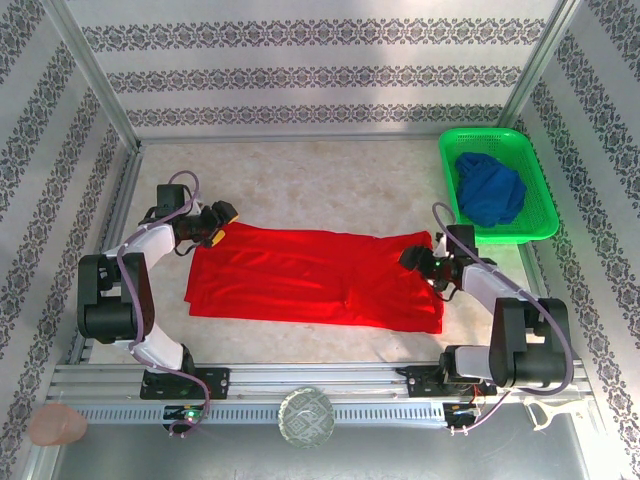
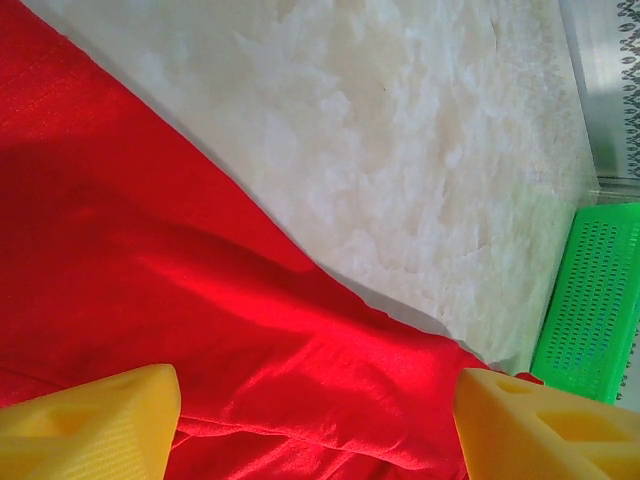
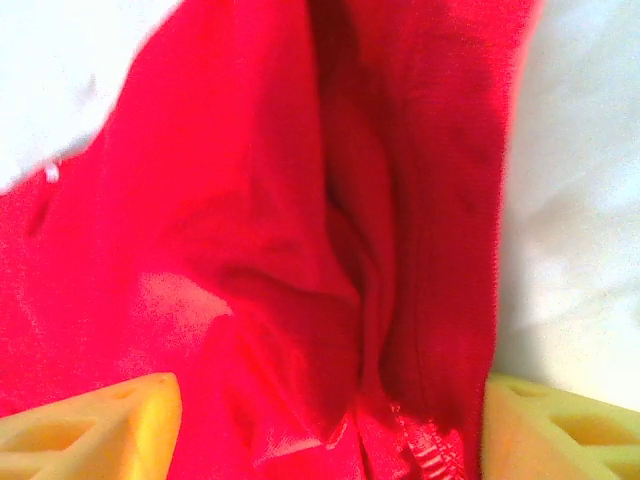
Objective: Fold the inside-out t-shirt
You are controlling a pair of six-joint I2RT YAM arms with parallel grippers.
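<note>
Marbled table (image 1: 330, 170) carries the red t-shirt (image 1: 310, 275) spread flat toward its near edge, left gripper (image 1: 222, 225) at its far left corner and right gripper (image 1: 416, 258) at its right end both spread open, green basket (image 1: 545, 215) far right.

A pale marbled table (image 1: 330, 185) sits enclosed by bright walls (image 1: 320, 70) papered in dark floral stripes, with silver metal posts (image 1: 93, 75).

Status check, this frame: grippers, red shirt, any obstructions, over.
Left gripper open over red t-shirt, far-left corner. Right gripper open, bunched right edge between fingers. Shirt spread flat. Green basket with dark blue garment sits apart, nothing obstructing.
</note>
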